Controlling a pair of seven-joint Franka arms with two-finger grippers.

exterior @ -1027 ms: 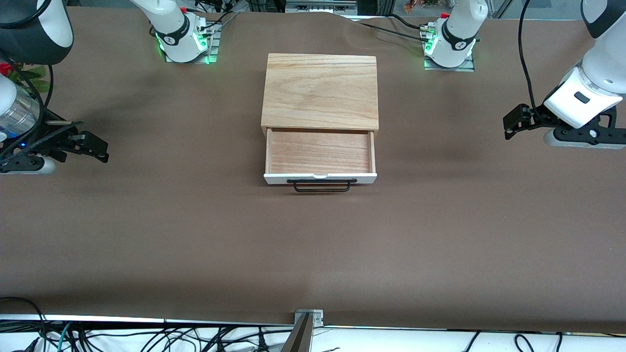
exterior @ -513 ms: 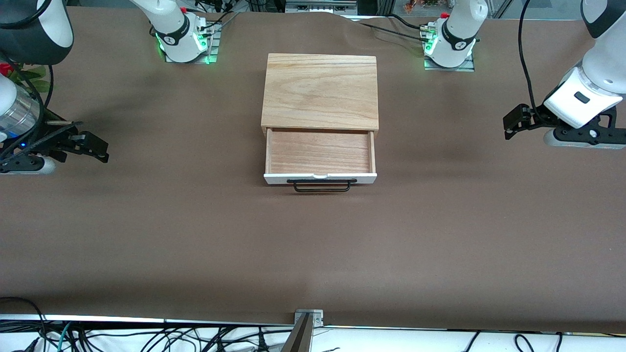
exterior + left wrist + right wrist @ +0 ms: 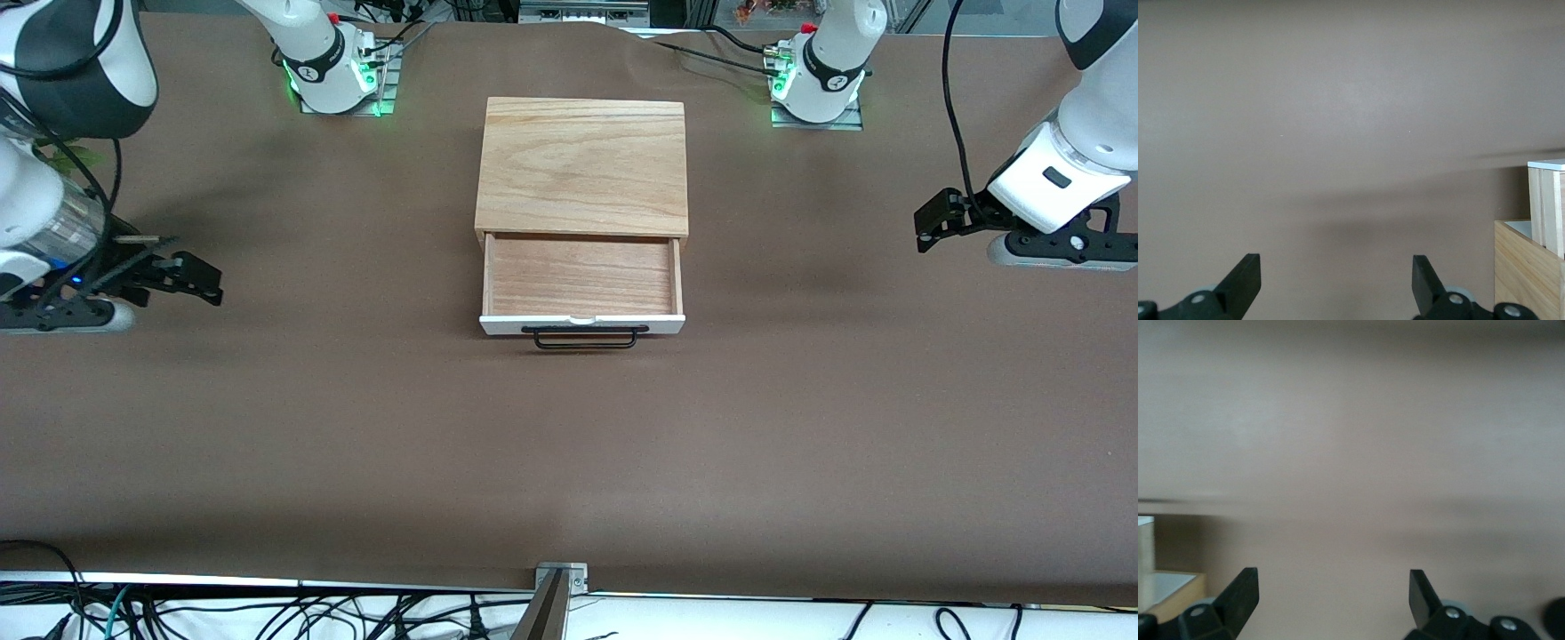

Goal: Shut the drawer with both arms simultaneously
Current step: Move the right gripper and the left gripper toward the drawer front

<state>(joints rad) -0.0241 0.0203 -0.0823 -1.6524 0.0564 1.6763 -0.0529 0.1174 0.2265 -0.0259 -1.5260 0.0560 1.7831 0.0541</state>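
The drawer [image 3: 582, 276] stands pulled out of a wooden box [image 3: 582, 164] at the table's middle. It is a shallow empty wood tray with a white front panel [image 3: 582, 324] and a black wire handle [image 3: 585, 339]. My right gripper [image 3: 203, 281] hovers open over bare table toward the right arm's end, well apart from the drawer. My left gripper [image 3: 929, 228] hovers open toward the left arm's end, also far from it. The left wrist view shows open fingers [image 3: 1335, 277] and the drawer's edge [image 3: 1546, 207]. In the right wrist view the open gripper [image 3: 1331, 593] has only table between its fingers, with the drawer [image 3: 1146, 550] at the frame's edge.
A brown cover [image 3: 569, 444] spreads over the whole table. The two arm bases [image 3: 333, 67] [image 3: 818, 76] stand beside the box's back corners. A metal bracket [image 3: 560, 578] and loose cables [image 3: 267, 613] lie along the edge nearest the front camera.
My right gripper has shifted a little toward the drawer and slightly nearer the front camera's side. The left arm and the drawer have stayed put.
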